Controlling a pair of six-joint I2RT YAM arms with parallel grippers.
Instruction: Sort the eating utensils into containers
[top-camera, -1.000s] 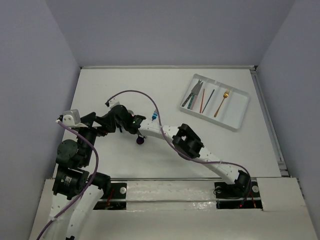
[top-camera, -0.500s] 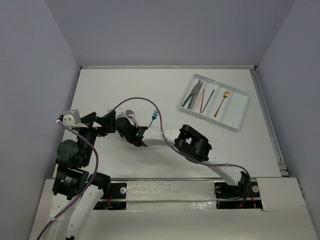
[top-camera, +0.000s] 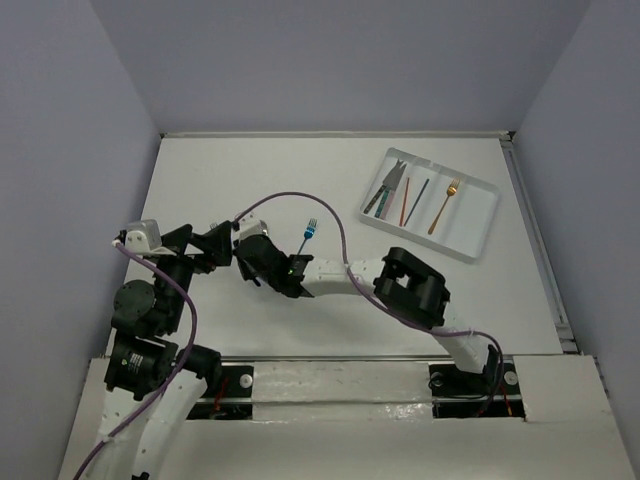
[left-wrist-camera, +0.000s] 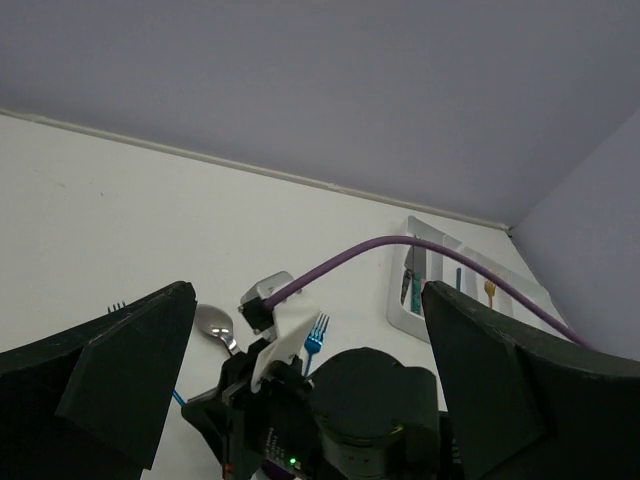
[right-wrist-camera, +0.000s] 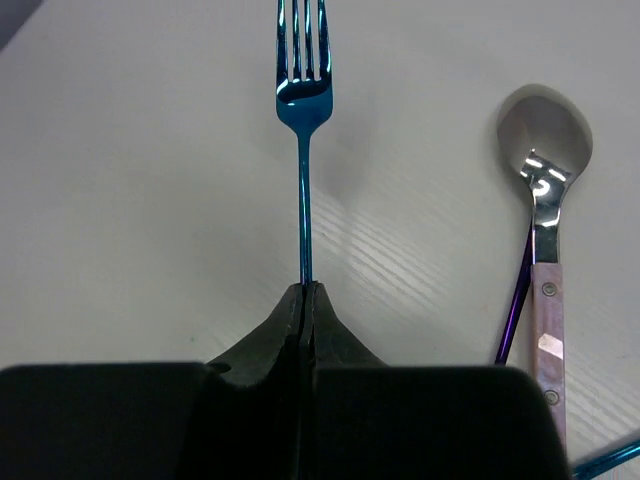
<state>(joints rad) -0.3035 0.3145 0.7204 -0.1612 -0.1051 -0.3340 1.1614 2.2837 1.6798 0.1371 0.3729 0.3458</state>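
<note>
Right now the right gripper (right-wrist-camera: 304, 293) has its jaws pinched tight on the slim handle of the blue fork (right-wrist-camera: 303, 90), which sticks straight out from the fingertips toward 12 o'clock in the wrist view; whether it hangs clear of the table (top-camera: 250, 180) I cannot tell. From above, that fork sits well toward 9 o'clock of the table's middle, tines aimed at about 11 o'clock. At 3 o'clock of the fork in the wrist view lies a silver spoon (right-wrist-camera: 545, 140) with a pale pearly grip, bowl toward 12 o'clock, and a purple-handled piece (right-wrist-camera: 518, 300) slants just beside its stem. The left gripper (left-wrist-camera: 305, 295) hangs near the right one, at about its 9 o'clock from above, jaws spread wide with nothing between them; its camera looks past its two dark fingers (left-wrist-camera: 130, 370) at the other wrist and the fork. The tray (top-camera: 475, 210) rests well apart, off toward the table's 2 o'clock corner, set at a slant. A gold fork (top-camera: 445, 203) lies in one compartment, and a red piece (top-camera: 404, 201) in one toward 9 o'clock of it, with a few more beside that. A purple cable (top-camera: 300, 197) loops over the right arm
</note>
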